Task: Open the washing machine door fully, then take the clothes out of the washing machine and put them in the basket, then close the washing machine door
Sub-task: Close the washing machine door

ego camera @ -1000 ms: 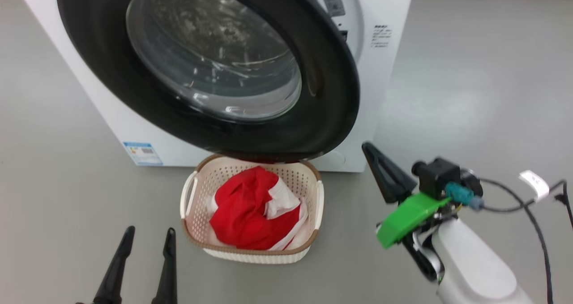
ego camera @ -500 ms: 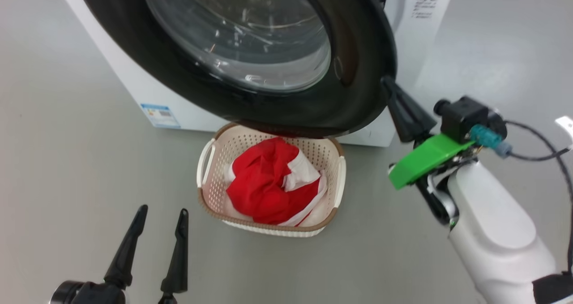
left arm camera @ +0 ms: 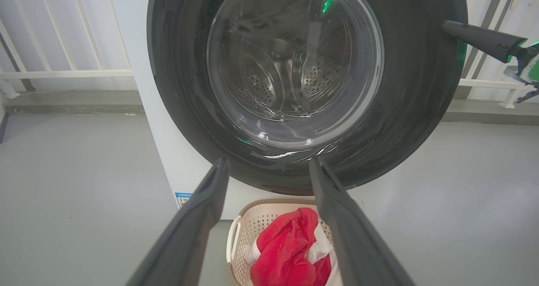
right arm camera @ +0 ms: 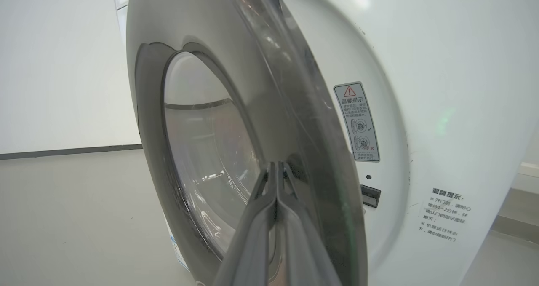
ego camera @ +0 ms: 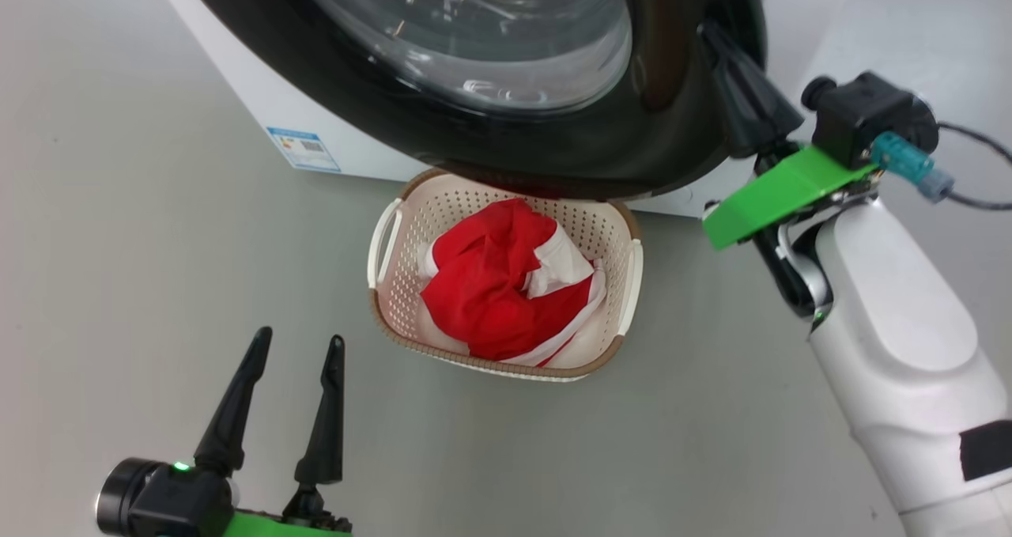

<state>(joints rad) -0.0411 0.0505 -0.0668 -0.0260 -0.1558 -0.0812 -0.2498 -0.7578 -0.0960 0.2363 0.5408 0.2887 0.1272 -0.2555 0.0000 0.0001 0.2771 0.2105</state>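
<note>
The washing machine door point(ego camera: 553, 138) stands partly swung out from the white washing machine point(ego camera: 348, 156), with a narrow gap at its right edge point(right arm camera: 328, 164). My right gripper point(ego camera: 708, 29) is shut, empty, and its tip point(right arm camera: 276, 166) touches the door's glossy black rim on the outer face. The red clothes point(ego camera: 498, 288) with white panels lie heaped in the cream basket point(ego camera: 383, 244) on the floor under the door. My left gripper point(ego camera: 299, 339) is open and empty, low and left of the basket, pointing at the door point(left arm camera: 294, 67).
Grey floor point(ego camera: 158, 244) surrounds the machine and basket. A blue label point(ego camera: 307, 149) marks the machine's lower front; a warning sticker point(right arm camera: 357, 121) and the latch slot point(right arm camera: 370, 195) sit beside the door's edge. White railings point(left arm camera: 63, 67) run behind. A cable point(ego camera: 972, 201) trails from my right wrist.
My right gripper has risen from beside the basket to the door's right rim, and the door has swung nearer the machine. The head camera has also shifted.
</note>
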